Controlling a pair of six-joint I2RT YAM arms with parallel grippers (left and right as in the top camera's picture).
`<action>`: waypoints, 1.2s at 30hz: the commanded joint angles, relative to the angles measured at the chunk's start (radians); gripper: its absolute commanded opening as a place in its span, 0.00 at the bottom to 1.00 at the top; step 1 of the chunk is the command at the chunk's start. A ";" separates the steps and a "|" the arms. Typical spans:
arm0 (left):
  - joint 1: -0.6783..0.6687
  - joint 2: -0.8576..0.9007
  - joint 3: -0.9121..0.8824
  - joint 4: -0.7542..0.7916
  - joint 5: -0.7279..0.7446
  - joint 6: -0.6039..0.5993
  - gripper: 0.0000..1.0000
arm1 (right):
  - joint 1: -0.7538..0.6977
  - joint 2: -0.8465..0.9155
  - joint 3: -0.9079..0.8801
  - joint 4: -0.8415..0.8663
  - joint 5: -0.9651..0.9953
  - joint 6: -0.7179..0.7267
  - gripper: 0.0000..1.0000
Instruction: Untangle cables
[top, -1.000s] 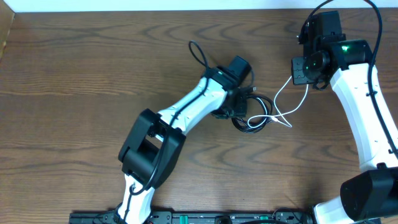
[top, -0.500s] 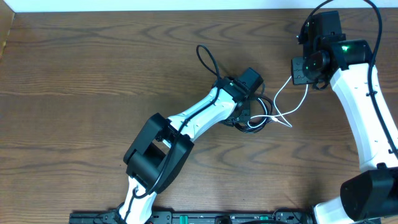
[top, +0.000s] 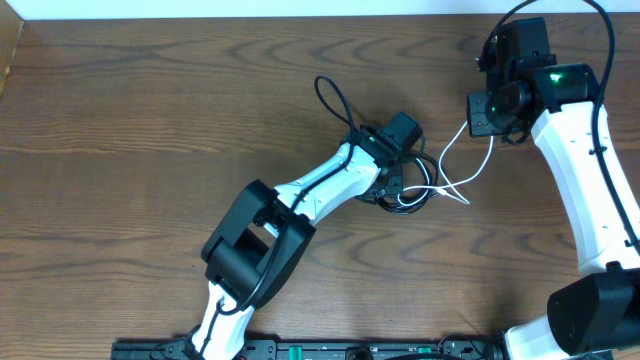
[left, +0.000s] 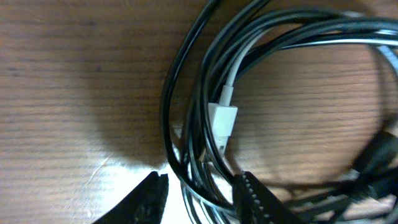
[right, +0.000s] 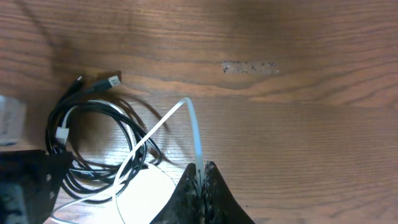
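Observation:
The black cable (top: 418, 192) lies coiled in a bundle at the table's centre, with the white cable (top: 466, 163) threaded through it. My left gripper (top: 396, 188) is down over the bundle's left side. In the left wrist view the left gripper (left: 202, 196) stands open astride several black cable (left: 186, 93) strands, which rest against its right finger, beside a white plug (left: 222, 119). My right gripper (right: 202, 171) is shut on the white cable (right: 193, 130), lifting it away from the black cable (right: 93, 146) coil. In the overhead view the right gripper (top: 481, 122) is up and to the right of the bundle.
A thick black wire loop (top: 331, 95) belonging to the left arm arches over the table behind the bundle. Two plug ends (right: 111, 81) lie just beyond the coil. The table's far edge (top: 250, 16) runs along the top.
My left gripper has come down onto the coil and its jaws have narrowed a little around the strands. The right arm and the white cable have not moved.

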 joint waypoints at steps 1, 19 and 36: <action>0.003 0.051 -0.008 -0.010 -0.020 -0.007 0.30 | -0.003 -0.001 0.006 -0.003 -0.012 0.013 0.01; 0.250 -0.019 -0.007 -0.196 -0.008 0.202 0.08 | -0.003 -0.001 0.006 -0.003 -0.551 -0.364 0.01; 0.556 -0.019 -0.008 -0.287 0.089 0.344 0.07 | -0.108 -0.001 0.006 0.030 0.034 -0.091 0.01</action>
